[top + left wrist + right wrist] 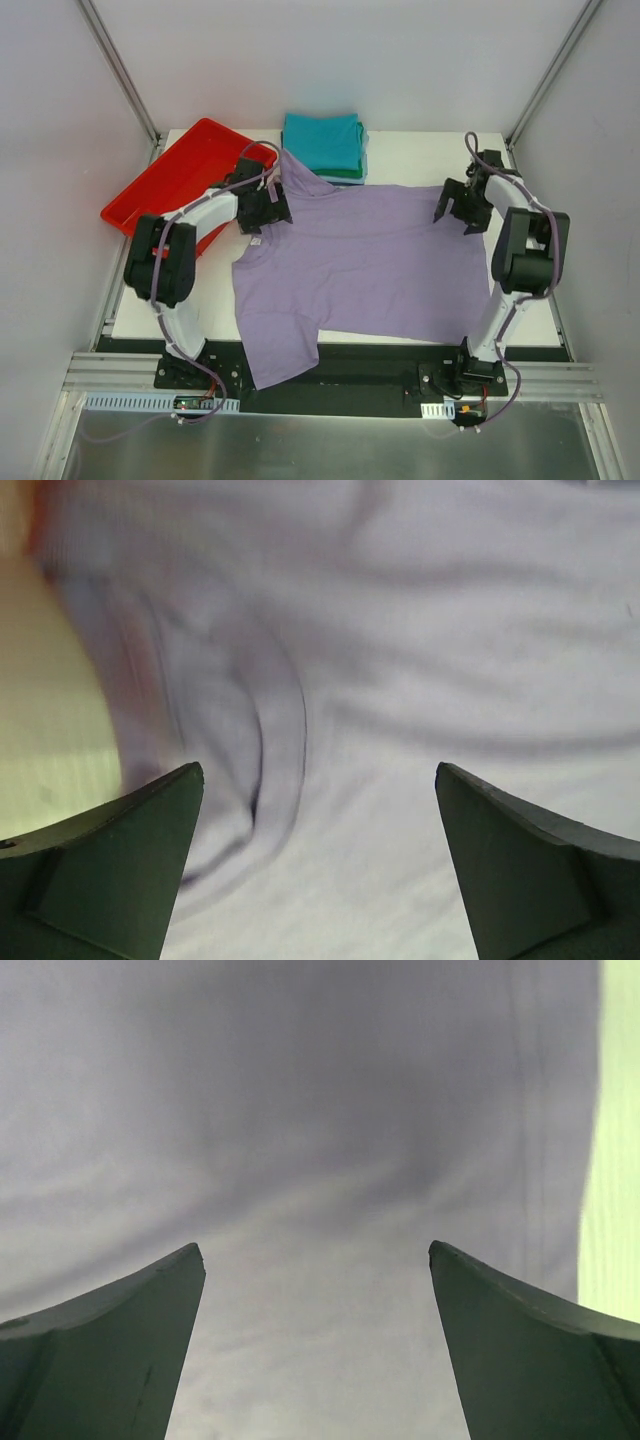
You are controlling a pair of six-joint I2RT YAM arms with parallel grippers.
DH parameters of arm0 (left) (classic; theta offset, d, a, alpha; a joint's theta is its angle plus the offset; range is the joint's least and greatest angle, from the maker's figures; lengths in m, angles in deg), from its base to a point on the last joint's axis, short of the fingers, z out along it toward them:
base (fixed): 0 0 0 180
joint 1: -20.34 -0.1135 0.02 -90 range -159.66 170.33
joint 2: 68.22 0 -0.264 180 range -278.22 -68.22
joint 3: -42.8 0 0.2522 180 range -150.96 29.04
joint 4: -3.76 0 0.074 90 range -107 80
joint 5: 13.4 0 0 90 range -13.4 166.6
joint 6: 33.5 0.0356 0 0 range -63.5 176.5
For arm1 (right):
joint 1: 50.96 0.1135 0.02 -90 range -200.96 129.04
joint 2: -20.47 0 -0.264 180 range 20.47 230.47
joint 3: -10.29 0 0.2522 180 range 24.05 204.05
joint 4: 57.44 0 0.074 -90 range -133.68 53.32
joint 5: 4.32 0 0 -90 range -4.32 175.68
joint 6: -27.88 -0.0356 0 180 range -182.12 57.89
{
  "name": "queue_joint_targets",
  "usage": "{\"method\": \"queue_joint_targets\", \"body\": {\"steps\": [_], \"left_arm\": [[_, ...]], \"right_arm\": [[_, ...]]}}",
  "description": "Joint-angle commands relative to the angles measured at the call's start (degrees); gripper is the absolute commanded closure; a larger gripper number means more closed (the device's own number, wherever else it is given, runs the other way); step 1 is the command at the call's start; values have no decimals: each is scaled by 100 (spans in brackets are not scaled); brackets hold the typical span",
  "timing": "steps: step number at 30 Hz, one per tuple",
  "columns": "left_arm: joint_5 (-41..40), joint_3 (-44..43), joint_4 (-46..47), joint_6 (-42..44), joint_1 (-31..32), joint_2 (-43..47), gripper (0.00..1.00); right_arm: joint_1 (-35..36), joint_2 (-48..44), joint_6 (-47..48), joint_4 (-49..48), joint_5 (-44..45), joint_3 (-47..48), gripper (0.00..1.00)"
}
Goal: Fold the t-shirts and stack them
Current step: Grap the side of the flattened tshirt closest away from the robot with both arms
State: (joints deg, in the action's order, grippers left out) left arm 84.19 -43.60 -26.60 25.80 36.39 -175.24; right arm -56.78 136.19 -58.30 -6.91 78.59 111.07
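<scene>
The purple shirt (pixel 360 260) lies flat and open in the middle of the worktop (pixel 420 150). It is spread out like this so it can be folded. Its neck end is on the left and its bottom edge is on the right. One sleeve hangs over the near edge of the worktop. The other sleeve reaches up to the pile of folded shirts (pixel 322 143) at the back. That pile has a teal shirt on top, and I think the purple one goes there once it is folded.

The left gripper (pixel 320 775) hangs just above the neck end, with its two fingers spread wide. It holds nothing. The right gripper (pixel 315 1255) hangs over the bottom edge, also spread wide and holding nothing. Each arm is moving quickly over its own end, so I think both are getting ready to pinch the cloth and fold it over.

A red tray (pixel 180 175) sits at the far left, beside the left arm.
</scene>
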Motion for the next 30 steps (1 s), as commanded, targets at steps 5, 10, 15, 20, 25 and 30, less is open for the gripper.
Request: {"method": "queue_joint_targets", "body": {"steps": [5,10,15,20,25,30], "left_arm": [[357,1637,-194,-383,64,2921,1],[-204,2411,-1369,-665,607,3959,1],[-558,3027,-2811,-1192,1882,4637,5],[-269,3685,-3148,-1877,3218,5427,25],[373,4424,-2990,-2238,3720,5745,40],[779,4663,-2286,-2388,4159,5211,47]], "right_arm": [[-42,-3685,-1303,-1313,674,-2793,4],[-50,-4619,-1436,-1296,859,-3683,4],[-50,-4629,-1278,-866,937,-3649,4],[-42,-4410,-1225,-733,973,-3587,4],[-42,-4242,-1199,-689,929,-3570,4],[-50,-4312,-1164,-663,999,-3605,4]]}}
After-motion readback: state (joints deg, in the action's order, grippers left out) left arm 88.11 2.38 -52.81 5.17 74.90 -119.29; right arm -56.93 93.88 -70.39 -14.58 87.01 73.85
